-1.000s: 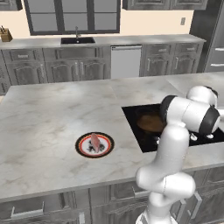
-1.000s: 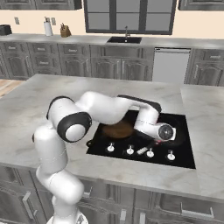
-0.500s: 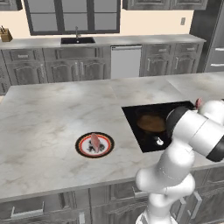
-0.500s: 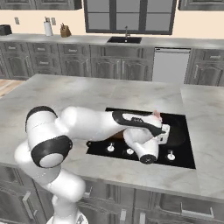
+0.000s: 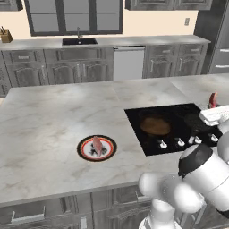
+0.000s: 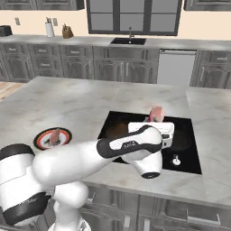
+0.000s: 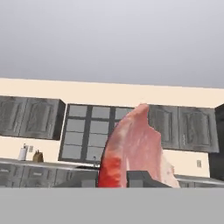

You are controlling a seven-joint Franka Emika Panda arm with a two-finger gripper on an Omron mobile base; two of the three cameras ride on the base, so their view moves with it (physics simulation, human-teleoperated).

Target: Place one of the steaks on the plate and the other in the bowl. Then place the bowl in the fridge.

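Clenched on the second steak (image 7: 136,148), the gripper (image 6: 158,125) points level above the cooktop (image 5: 176,127), at three o'clock from the plate (image 5: 97,148) bearing the first steak (image 5: 97,144); held by one edge, the slab could slip out mid-swing

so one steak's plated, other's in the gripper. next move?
Probably carry the held steak on toward the bowl, which I can't spot from here. The gripper holds it clear above the cooktop, and the plate already has its steak.
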